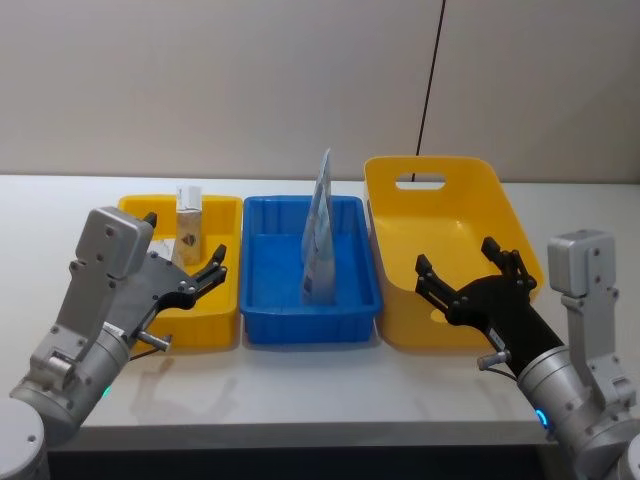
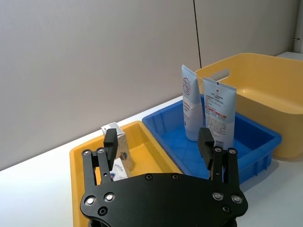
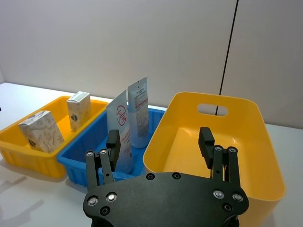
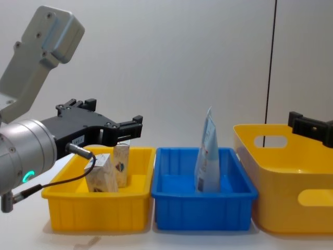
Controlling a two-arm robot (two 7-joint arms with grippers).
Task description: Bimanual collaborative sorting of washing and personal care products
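Nothing actually readable here tbh. Rows of tiny print and some red lines on one pale blue tube (image 2: 218,113), way too small to make out. Red round logo on the other tube (image 2: 191,106), letters illegible. Small dark emblem on the beige carton (image 3: 78,109) and the marbled box (image 3: 41,131), no legible words.

Shallow yellow plastic tray (image 1: 200,328) left, blue plastic tray (image 1: 310,328) centre, big yellow handled plastic basket (image 1: 385,178) right, on a white tabletop (image 1: 330,395).

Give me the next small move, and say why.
Probably draw the open left gripper and right gripper back: neither holds anything, the marbled pack and beige carton sit in the yellow tray, two pouches stand in the blue tray, so sorting seems finished.
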